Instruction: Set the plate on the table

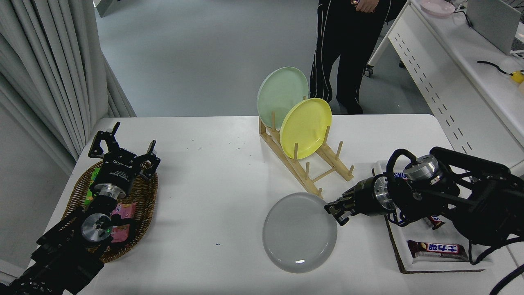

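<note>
The pale grey-white plate (299, 232) lies nearly flat, low over or on the white table (221, 172), in front of the wooden rack. My right gripper (333, 209) is shut on the plate's right rim, its arm reaching in from the right. I cannot tell whether the plate rests fully on the tabletop. My left gripper (123, 147) is open and parked at the lower left over the wicker basket.
A wooden plate rack (311, 168) holds a yellow plate (305, 128) and a mint-green plate (280, 92). A white tray (399, 250) with chocolate bars lies at the right, partly under my arm. A wicker basket (143, 205) of snacks sits at the left. A person (348, 45) stands beyond the table.
</note>
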### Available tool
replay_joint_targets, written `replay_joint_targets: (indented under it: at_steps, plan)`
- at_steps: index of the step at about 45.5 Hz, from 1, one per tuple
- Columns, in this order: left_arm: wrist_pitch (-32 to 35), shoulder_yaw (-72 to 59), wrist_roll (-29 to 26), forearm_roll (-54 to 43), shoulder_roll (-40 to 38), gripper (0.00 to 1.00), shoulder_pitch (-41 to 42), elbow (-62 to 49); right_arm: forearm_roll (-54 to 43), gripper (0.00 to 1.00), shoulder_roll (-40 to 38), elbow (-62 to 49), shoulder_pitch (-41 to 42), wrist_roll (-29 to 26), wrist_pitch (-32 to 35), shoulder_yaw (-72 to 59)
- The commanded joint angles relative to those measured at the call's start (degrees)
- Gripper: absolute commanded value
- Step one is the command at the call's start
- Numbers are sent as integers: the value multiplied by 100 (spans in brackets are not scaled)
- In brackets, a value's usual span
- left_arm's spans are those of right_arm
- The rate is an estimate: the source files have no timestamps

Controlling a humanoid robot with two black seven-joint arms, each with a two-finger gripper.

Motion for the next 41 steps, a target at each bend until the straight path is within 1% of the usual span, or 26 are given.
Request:
replay_joint_targets:
  at_steps: [1, 4, 9, 14, 21, 27, 41]
  plan:
    - [0, -1, 0, 0, 0, 100, 0, 2, 714, 0, 471, -406, -272, 236, 22, 391]
    - [0, -1, 0, 0, 0, 100, 0, 2, 838, 0, 629, -493, -299, 227, 127, 409]
    - [0, -1, 0, 0, 0, 100, 0, -7, 1162, 0, 840, -836, -299, 218, 92, 409]
    - [0, -1, 0, 0, 0, 100, 0, 2, 1523, 0, 955, -942, -299, 218, 48, 400]
    - [0, -1, 0, 0, 0, 100, 0, 2, 1541, 0, 1236, -1170, -316, 218, -206, 391]
    - [0, -1, 0, 0, 8, 100, 0, 2, 1506, 0, 1429, -1293, -404, 218, -215, 391]
    - [0, -1, 0, 0, 0, 100, 0, 2, 1488, 0, 1597, -1425, -589, 218, -215, 391]
